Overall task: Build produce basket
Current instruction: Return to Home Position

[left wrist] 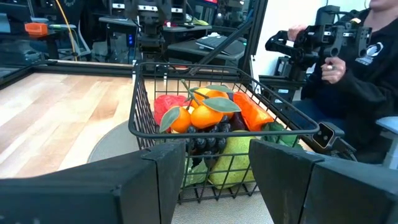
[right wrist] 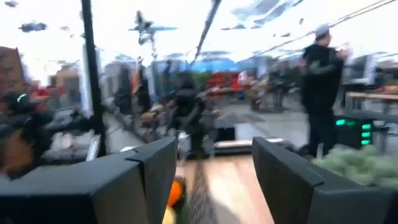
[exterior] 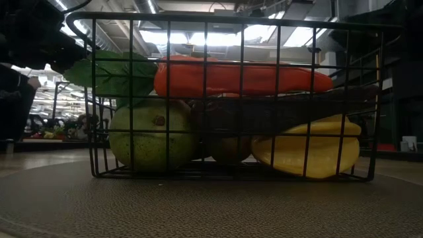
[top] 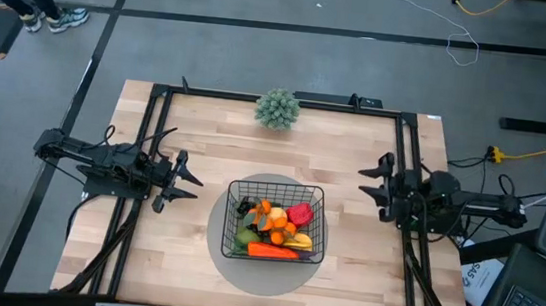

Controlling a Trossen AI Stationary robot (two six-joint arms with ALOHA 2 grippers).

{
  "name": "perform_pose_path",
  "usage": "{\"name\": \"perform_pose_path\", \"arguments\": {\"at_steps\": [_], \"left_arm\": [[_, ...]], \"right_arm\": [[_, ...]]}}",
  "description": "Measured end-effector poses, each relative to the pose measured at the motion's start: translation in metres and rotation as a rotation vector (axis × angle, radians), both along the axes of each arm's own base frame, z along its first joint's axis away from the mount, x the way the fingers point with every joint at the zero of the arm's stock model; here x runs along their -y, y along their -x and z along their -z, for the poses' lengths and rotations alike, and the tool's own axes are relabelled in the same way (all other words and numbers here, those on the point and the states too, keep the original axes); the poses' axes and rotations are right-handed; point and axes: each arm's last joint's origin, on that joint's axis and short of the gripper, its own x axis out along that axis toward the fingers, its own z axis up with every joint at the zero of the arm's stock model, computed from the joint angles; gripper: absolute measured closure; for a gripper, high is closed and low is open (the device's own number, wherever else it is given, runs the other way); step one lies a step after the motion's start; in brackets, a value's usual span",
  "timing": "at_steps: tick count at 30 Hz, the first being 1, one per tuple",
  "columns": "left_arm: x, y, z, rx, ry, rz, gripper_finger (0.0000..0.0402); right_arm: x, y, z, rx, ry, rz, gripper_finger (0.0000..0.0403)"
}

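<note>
The black wire-mesh basket [top: 274,221] stands on a grey round mat [top: 266,273] at the table's middle, toward the near edge. It holds produce: a carrot [top: 272,251], a red pepper [top: 299,214], oranges [top: 272,216], a yellow banana [exterior: 310,151], a green pear [exterior: 151,139] and dark grapes [left wrist: 208,140]. My left gripper [top: 186,180] is open and empty, left of the basket. My right gripper [top: 370,186] is open and empty, right of the basket and a little farther back. In the left wrist view the basket [left wrist: 217,118] lies just beyond my open left fingers.
A spiky grey-green ball plant [top: 277,107] stands at the table's far edge, also showing in the right wrist view [right wrist: 360,163]. Black frame rails run along the table's left, right and far sides. A person [left wrist: 360,81] sits beyond the table's right side. Another person's feet [top: 50,19] show on the floor.
</note>
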Motion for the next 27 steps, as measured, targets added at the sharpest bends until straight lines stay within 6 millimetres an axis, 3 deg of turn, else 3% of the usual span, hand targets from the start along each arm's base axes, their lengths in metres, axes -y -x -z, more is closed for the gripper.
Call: {"name": "perform_pose_path", "arguments": {"at_steps": [4, 16, 27], "left_arm": [[0.000, 0.000, 0.000, -0.001, 0.000, 0.000, 0.0235], [0.000, 0.000, 0.000, -0.001, 0.000, 0.000, 0.0235], [0.000, 0.000, 0.000, -0.001, 0.000, 0.000, 0.0235]], "right_arm": [[-0.001, 0.000, 0.000, 0.004, 0.038, -0.039, 0.0196], [-0.002, -0.003, 0.021, -0.218, -0.012, -0.080, 0.0196], [-0.002, -0.003, 0.021, -0.222, -0.008, -0.079, 0.0196]]}}
